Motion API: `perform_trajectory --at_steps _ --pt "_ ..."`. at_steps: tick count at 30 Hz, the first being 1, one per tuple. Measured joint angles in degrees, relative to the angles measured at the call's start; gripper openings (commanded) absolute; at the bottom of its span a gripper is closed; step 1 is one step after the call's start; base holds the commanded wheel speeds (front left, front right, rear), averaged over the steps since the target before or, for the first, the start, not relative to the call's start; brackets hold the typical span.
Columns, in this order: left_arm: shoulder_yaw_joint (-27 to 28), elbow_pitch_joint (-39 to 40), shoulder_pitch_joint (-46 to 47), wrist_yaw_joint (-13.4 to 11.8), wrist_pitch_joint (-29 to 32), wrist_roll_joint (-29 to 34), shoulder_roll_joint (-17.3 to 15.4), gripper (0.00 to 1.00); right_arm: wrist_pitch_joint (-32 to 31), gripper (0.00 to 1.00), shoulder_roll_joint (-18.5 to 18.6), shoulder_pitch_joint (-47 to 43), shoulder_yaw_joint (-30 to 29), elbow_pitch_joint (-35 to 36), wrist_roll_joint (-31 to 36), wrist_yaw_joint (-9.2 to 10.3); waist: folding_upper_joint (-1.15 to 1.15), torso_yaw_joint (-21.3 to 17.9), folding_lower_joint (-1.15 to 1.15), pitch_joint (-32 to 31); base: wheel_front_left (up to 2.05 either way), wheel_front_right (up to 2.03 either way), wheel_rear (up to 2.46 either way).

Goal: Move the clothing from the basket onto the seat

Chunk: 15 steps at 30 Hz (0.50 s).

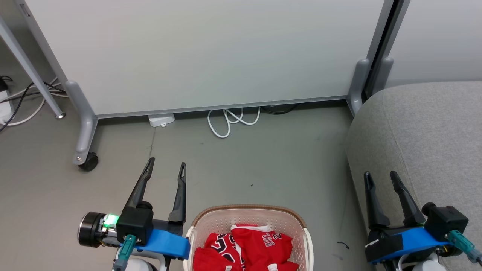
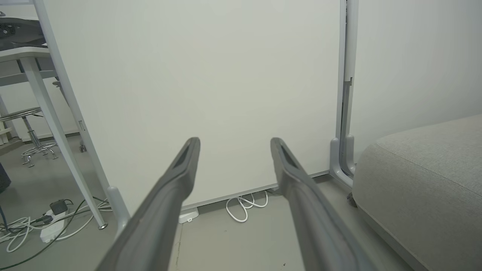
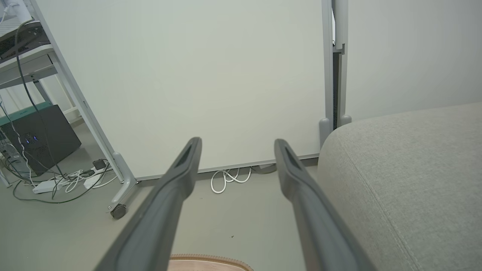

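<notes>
The clothing (image 1: 244, 250), red jerseys crumpled together, lies in the basket (image 1: 248, 208), which stands on the floor (image 1: 263, 162) close in front of me, between my two arms; nothing is lifted yet. The seat (image 1: 425, 131) rises just to the basket's right; I judge the basket is parked there to keep the carry short. The left gripper (image 1: 167, 164) hovers by the basket's left rim, jaws well apart and holding nothing; the right gripper (image 1: 380, 174) hangs by the seat's near edge, jaws parted just as widely and likewise empty; both point forward at the partition (image 1: 211, 52), poised, I think, to dip in.
</notes>
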<state>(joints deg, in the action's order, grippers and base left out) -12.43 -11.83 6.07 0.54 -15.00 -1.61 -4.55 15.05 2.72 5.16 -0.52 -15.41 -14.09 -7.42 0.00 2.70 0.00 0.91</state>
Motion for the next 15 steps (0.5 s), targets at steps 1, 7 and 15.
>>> perform_trajectory --at_steps 1,7,15 --pt "0.1 -0.1 0.0 0.0 0.0 0.0 0.0 1.00 0.0 1.00 0.0 0.0 0.0 0.0 0.0 0.00 0.00 0.0 0.00 0.0 0.00 0.00 0.00" --pt "0.4 -0.3 0.0 0.4 0.0 0.0 0.1 1.00 0.0 1.00 0.0 0.0 0.2 0.0 0.0 0.00 0.00 -0.1 0.00 0.0 0.00 0.00 0.00" --pt "-1.4 -2.7 2.1 2.6 0.0 1.3 -0.9 1.00 0.0 1.00 0.0 1.1 0.5 0.3 0.4 0.00 0.00 -0.4 0.00 1.2 0.00 0.00 0.00"
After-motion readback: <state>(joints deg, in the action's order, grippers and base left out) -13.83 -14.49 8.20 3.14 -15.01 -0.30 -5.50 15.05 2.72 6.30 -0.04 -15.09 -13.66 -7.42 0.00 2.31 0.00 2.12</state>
